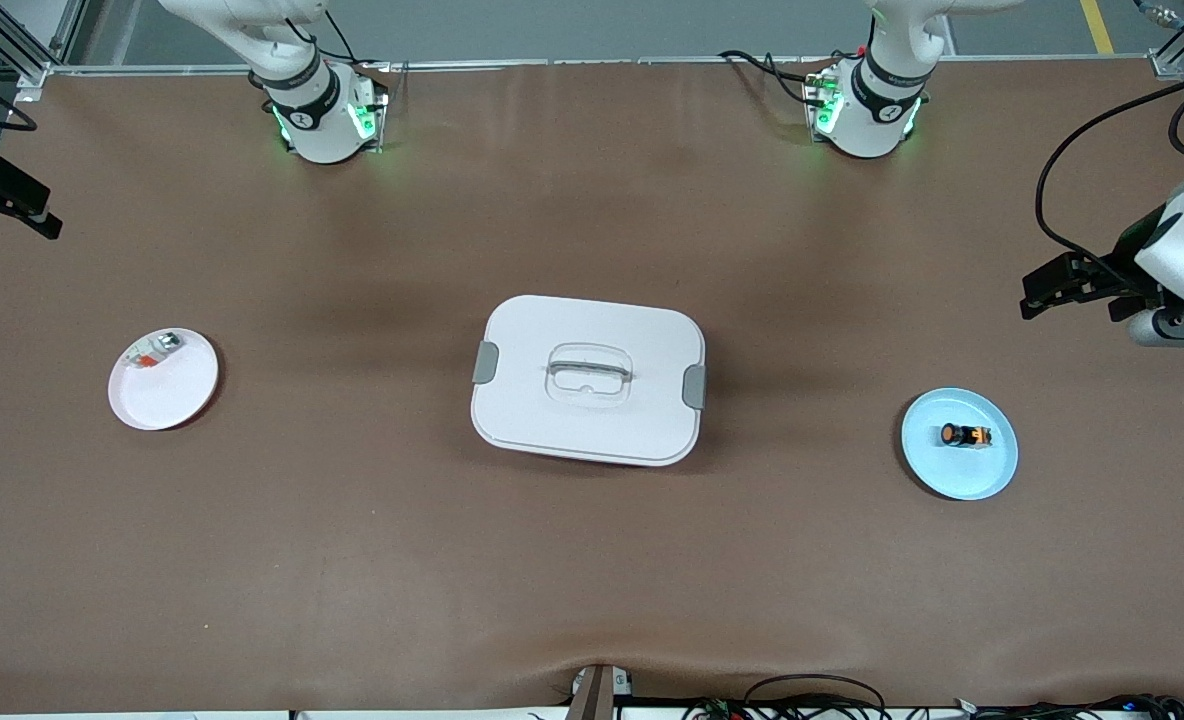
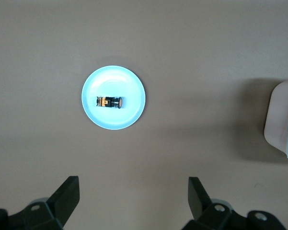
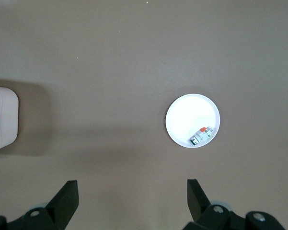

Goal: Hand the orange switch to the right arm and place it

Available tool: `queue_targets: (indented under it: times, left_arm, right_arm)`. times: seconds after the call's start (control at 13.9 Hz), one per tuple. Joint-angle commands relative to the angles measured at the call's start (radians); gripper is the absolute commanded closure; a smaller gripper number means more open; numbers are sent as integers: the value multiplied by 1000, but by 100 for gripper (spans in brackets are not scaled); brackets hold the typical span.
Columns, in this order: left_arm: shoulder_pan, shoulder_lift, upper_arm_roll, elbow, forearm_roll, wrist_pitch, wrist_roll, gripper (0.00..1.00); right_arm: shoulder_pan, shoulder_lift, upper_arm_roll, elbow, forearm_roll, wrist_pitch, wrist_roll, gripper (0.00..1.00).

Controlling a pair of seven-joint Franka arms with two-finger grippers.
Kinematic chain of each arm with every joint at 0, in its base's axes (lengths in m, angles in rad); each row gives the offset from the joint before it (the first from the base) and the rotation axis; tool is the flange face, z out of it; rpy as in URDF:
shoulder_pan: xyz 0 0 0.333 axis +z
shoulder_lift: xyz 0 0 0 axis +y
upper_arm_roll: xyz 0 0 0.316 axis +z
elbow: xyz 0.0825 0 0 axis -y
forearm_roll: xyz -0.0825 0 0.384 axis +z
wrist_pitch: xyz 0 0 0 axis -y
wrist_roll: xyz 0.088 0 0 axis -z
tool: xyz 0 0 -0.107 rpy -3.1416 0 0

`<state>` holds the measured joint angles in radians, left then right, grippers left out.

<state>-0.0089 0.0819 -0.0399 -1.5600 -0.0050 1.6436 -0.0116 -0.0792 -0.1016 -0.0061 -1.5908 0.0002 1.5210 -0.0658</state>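
Right gripper (image 3: 129, 203): fingers spread wide, grasping nothing; it hung high at the right arm's end of the table, over bare tabletop beside the white plate; this arm waited.
White plate (image 1: 177, 395): sat at the right arm's end of the table, at about 9 o'clock from the box.
Silver-white part (image 1: 157, 351): lay on the white plate near its rim, at about 11 o'clock on the plate; it carried a red-orange bit and was not the task's thing.
Box (image 1: 588, 380): white, lidded, with a recessed handle and 2 grey clips; stood mid-table between the 2 plates.
Blue plate (image 1: 982, 478): sat at the left arm's end of the table, at about 3 o'clock from the box.
Orange switch (image 1: 965, 435): lay on its side at the centre of the blue plate, untouched, orange cap turned toward the box.
Left gripper (image 2: 133, 201): released and empty, jaws wide; it hung high over bare table beside the blue plate.
Step in hand: judged to be the left arm's first pick-up; best done by closing across the black body, not end to end, since the cylinder looked likely to roll.
Obstruction: nothing crowded the switch; the box stood in the low path between the arms, so a hand-over would probably need to pass above it.
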Motion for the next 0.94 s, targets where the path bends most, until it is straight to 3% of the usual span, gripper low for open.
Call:
queue_targets:
  times: [0.0,0.86]
  left_arm:
    - [4,-1,0,8,0,-14,18,0]
    - [12,-2,3,8,-10,-14,47,0]
  right_arm:
    - [15,-4,14,11,-2,-19,77,0]
    - [29,-9,6,14,-22,-16,95,0]
